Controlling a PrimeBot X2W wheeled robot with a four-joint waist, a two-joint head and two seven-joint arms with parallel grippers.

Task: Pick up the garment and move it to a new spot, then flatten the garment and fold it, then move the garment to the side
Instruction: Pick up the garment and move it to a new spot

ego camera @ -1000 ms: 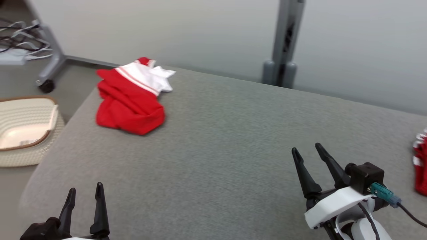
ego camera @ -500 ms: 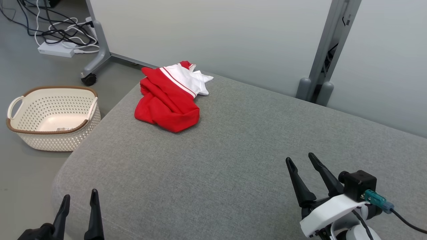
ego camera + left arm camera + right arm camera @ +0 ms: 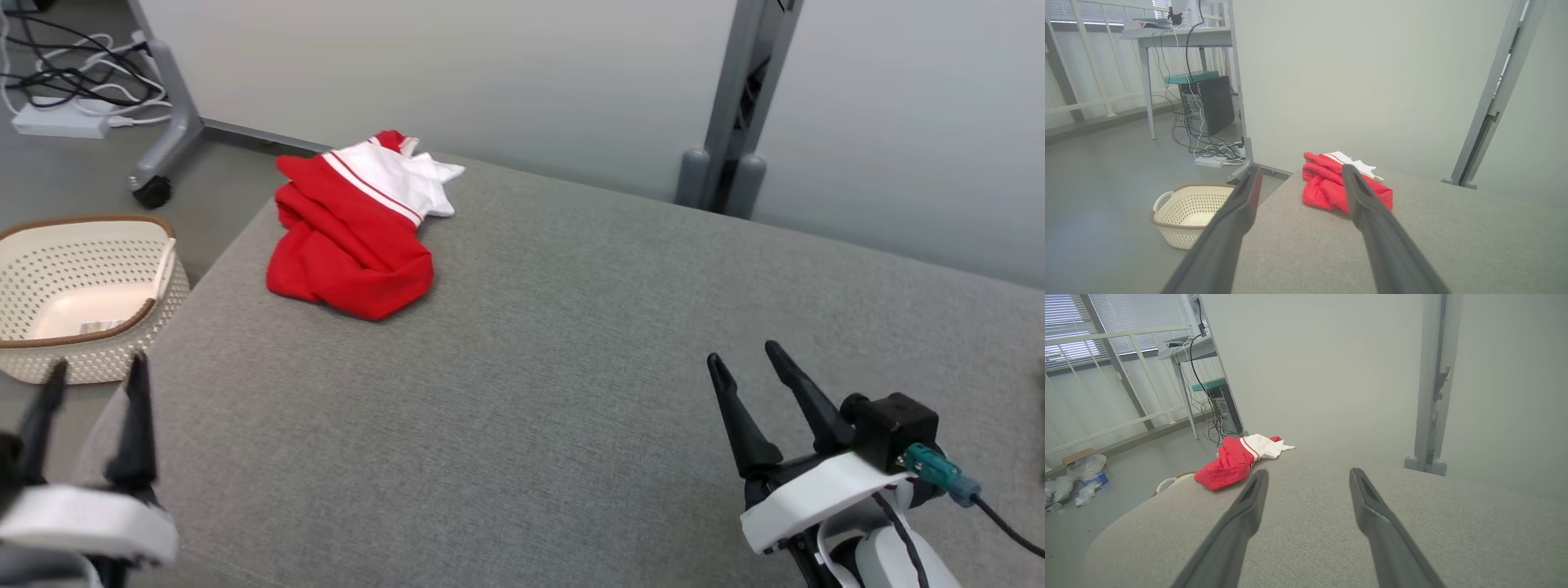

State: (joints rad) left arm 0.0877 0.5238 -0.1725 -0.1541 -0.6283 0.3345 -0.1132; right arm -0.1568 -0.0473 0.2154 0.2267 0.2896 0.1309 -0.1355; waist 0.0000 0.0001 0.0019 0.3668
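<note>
One crumpled red-and-white cloth garment [image 3: 347, 237] lies at the far left corner of the grey fabric-topped counter [image 3: 571, 327], near one cream perforated plastic basket [image 3: 167, 290] on the floor; two grippers, left gripper [image 3: 96, 371] and right gripper [image 3: 743, 355], both open, empty, well apart from it; best to pinch a thick fold from above and lift clear of the edge.

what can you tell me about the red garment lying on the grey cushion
The garment looks like soft red fabric, with a white panel at its far end that carries a thin red stripe near its border. It lies crumpled and bunched near the far left corner of the grey cushion. Only the cushion touches it. The left hand and right hand are open and well short of it.
</note>
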